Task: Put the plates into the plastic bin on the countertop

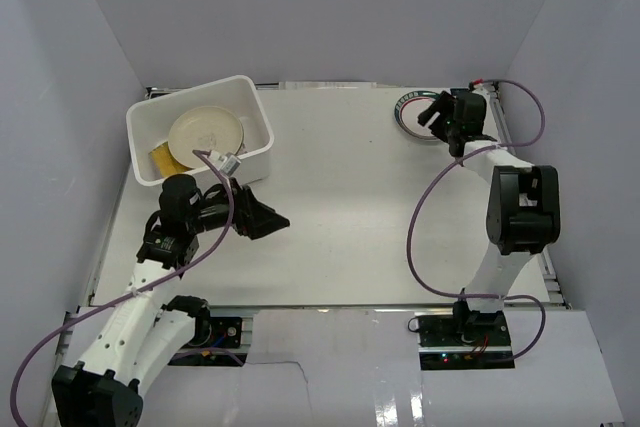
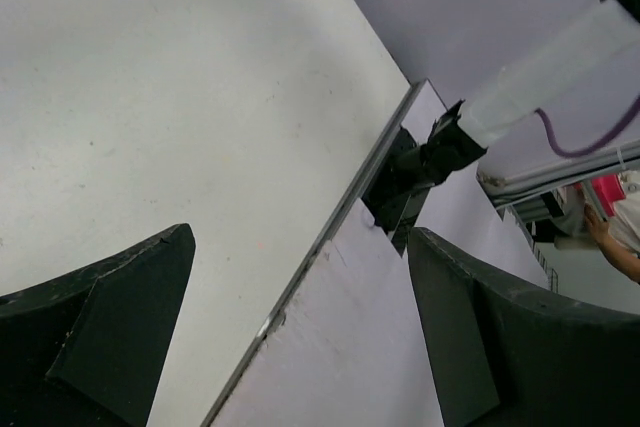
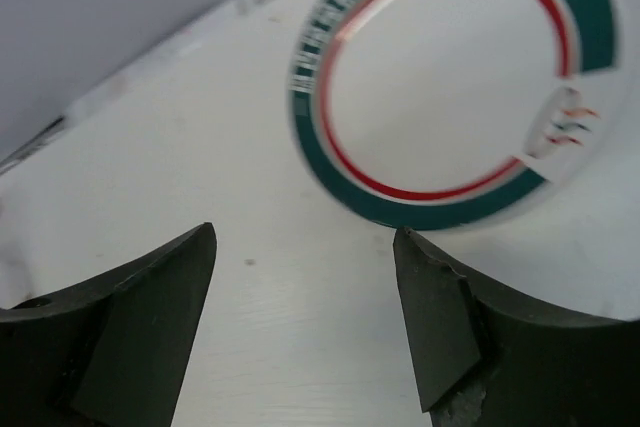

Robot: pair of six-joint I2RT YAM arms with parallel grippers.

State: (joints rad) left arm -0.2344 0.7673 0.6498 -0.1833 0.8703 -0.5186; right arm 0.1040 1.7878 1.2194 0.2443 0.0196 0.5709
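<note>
Bright, even, soft light everywhere, shadows faint. Kinda smeared and out of focus on the plate (image 3: pixel 450 87) rim up close.

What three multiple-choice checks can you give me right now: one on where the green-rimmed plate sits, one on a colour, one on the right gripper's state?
1. On the countertop, the green-rimmed plate lies at: A the near edge, middle; B the far right corner; C the near left corner.
2. The thin ring inside its green rim is: A red; B blue; C yellow.
3. The right gripper is: A shut on the plate; B open, holding nothing; C shut, empty.

Answers:
1 B: the top view shows it far right, well apart from the plastic bin.
2 A: a red line shows in the right wrist view.
3 B: its fingers stand apart with only bare countertop between.
</note>
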